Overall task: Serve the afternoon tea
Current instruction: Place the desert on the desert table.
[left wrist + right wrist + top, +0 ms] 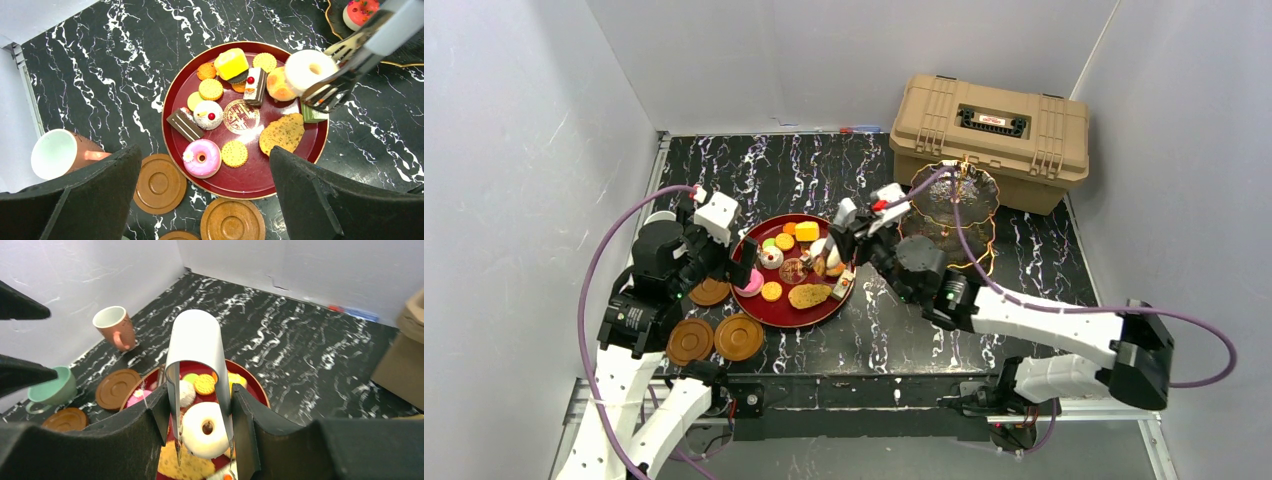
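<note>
A round red tray (754, 305) holds several small pastries, among them a pink doughnut (201, 158) and a yellow cake (231, 64). My right gripper (200, 405) is shut on metal tongs (196, 342), and the tongs pinch a white doughnut (205, 435) just above the tray's right part; it also shows in the left wrist view (310, 69). My left gripper (205, 200) is open and empty above the tray's near-left edge. The dark three-tier stand (954, 190) is right of the tray, with a pink pastry (361, 10) on a tier. Brown saucers (739, 337) lie near the tray.
A pinkish cup (115, 326) stands upright near the left wall. A teal cup (52, 389) stands nearer me by two saucers (116, 386). The tan case (989, 135) stands at the back right behind the stand. White walls enclose the black marbled table (824, 175).
</note>
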{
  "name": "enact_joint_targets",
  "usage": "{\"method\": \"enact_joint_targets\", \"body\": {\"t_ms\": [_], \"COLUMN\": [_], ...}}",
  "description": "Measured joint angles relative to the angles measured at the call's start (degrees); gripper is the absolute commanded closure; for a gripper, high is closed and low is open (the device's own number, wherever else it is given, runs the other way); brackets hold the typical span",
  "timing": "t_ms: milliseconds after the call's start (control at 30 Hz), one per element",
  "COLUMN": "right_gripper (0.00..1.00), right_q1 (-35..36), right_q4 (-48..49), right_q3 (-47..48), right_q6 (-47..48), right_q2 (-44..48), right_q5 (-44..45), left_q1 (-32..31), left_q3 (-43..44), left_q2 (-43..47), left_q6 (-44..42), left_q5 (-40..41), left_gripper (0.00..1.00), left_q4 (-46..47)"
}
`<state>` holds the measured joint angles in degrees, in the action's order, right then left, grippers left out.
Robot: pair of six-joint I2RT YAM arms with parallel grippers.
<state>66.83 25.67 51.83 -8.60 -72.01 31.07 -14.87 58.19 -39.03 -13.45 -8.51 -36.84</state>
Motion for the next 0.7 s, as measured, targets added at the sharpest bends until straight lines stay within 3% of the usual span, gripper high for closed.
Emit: {"method": "enact_joint_targets", "body": {"t_ms": [433, 700], "right_gripper": [0.90, 0.92], "right_q1": [0.04, 0.04], "right_q4": [-19.76, -28.37], "right_q3": [-9.99, -10.49], "right_q6": [-2.91, -4.57], "right_q2": [21.00, 25.20], "right_q5": [10.23, 16.81], "left_q1": [0.00, 0.00], "left_q3": [1.95, 2.75], "left_q2": [-0.90, -1.33], "left_q6": [0.26, 0.66], "left_q5": [-0.37, -0.92], "left_gripper": [0.02, 0.02], "left_q4": [0.02, -0.02]}}
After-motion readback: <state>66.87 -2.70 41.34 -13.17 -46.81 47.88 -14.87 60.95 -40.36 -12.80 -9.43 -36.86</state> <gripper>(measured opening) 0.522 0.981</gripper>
